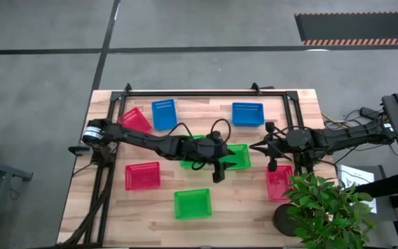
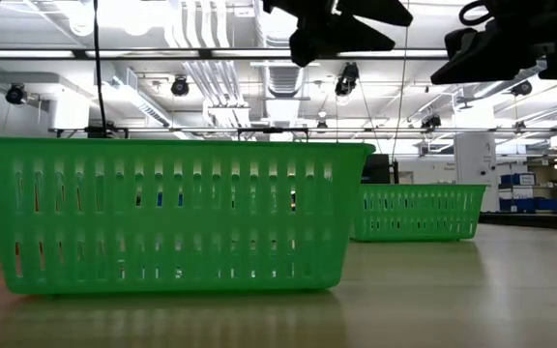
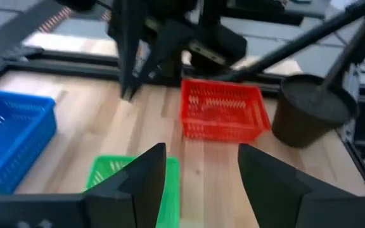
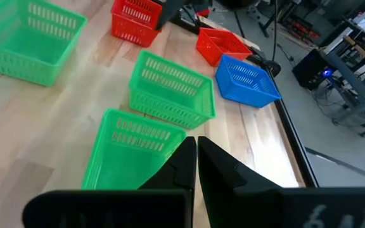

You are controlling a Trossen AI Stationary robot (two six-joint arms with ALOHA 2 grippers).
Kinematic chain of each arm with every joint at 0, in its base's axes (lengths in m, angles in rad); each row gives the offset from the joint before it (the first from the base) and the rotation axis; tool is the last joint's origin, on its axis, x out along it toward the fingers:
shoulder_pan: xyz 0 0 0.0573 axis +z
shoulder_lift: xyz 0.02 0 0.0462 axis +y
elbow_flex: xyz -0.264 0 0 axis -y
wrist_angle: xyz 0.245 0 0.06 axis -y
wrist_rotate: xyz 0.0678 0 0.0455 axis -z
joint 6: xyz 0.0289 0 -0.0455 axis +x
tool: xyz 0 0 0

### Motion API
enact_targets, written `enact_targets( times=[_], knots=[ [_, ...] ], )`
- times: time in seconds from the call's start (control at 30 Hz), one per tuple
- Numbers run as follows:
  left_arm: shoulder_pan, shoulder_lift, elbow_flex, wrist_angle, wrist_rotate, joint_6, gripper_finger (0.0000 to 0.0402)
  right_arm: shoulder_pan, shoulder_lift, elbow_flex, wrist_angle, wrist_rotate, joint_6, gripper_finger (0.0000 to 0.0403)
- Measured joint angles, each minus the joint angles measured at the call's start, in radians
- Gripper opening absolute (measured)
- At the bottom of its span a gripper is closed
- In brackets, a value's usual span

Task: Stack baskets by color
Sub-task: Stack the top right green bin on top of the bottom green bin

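The left tool (image 1: 219,171) is seen part open and empty above the two green baskets (image 1: 235,155) at mid-worktop (image 1: 254,207); a release is judged complete. Next, the lone green basket (image 1: 192,203) must be fetched. The right tool (image 1: 271,166) waits shut.

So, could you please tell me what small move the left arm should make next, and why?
Probably move toward the front and lower. The left end effector stands open over the green perforated plastic basket at mid-table, holding nothing, so the drop looks done; it is already well above the rim and can reach for the other green basket.
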Motion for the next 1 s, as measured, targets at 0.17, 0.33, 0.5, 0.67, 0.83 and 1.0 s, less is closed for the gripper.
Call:
enact_targets(
  times=[0.17,0.33,0.5,0.67,0.83,1.0],
  knots=[
    [-0.014,0.081,0.008,0.031,-0.001,0.008,0.0182,0.0,-0.001,0.0,0.007,-0.007,0.017,0.0009],
    [-0.02,0.153,0.024,0.037,-0.013,0.071,0.0182,0.003,-0.006,0.0,0.011,-0.051,0.031,0.0009],
    [-0.02,0.212,0.024,0.086,-0.068,0.073,0.0182,0.027,-0.01,0.0,0.019,-0.053,0.045,0.0009],
    [-0.017,0.25,0.024,0.14,-0.068,0.077,0.0182,0.039,-0.016,0.0,0.021,-0.048,0.042,0.0009],
    [-0.017,0.298,0.023,0.188,-0.066,0.073,0.0182,0.039,-0.018,0.0,0.024,-0.045,0.041,0.0009],
    [-0.011,0.311,0.016,0.188,-0.069,0.072,0.0182,0.039,-0.018,0.0,0.024,-0.045,0.043,0.0009]
  ],
)
